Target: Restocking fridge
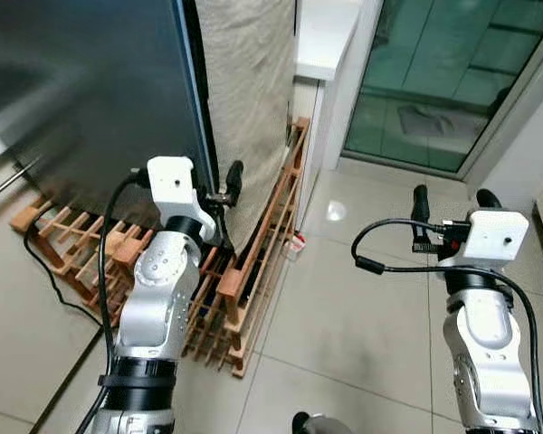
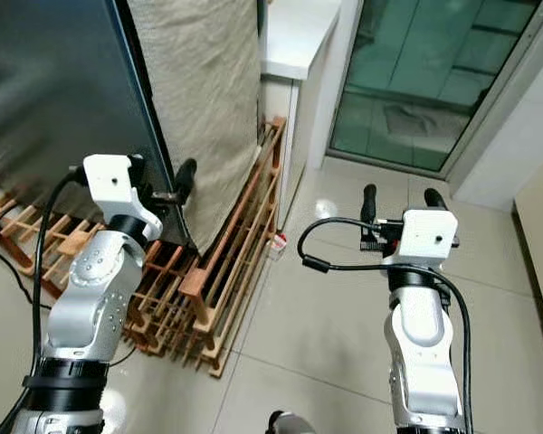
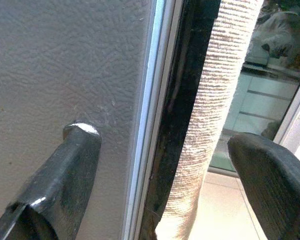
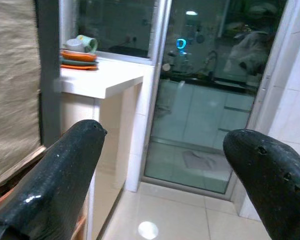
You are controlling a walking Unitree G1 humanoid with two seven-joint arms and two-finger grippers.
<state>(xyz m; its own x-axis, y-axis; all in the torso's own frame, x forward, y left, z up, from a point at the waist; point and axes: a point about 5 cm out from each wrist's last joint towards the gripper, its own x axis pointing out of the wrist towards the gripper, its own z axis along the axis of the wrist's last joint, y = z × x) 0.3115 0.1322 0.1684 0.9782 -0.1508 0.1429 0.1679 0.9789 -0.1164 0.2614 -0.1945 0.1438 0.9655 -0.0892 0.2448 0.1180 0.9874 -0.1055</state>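
Note:
The dark fridge [image 1: 90, 90] stands at my upper left with its door shut. My left gripper [image 1: 219, 188] is open at the door's right edge. One finger [image 3: 75, 155] lies against the textured door face [image 3: 55, 65]; the other finger [image 3: 270, 175] reaches past the black edge strip [image 3: 182, 100], beside a beige woven cloth [image 1: 249, 90]. Nothing is held. My right gripper [image 1: 453, 197] is open and empty, held up over the tiled floor [image 1: 344, 307] to the right, pointing toward a glass door [image 1: 452, 72].
A wooden slatted rack [image 1: 253, 271] leans along the floor under the fridge and cloth. A black cable [image 1: 54, 280] trails on the floor at left. A white counter [image 1: 326, 36] carries orange plates and a cup [image 4: 79, 52].

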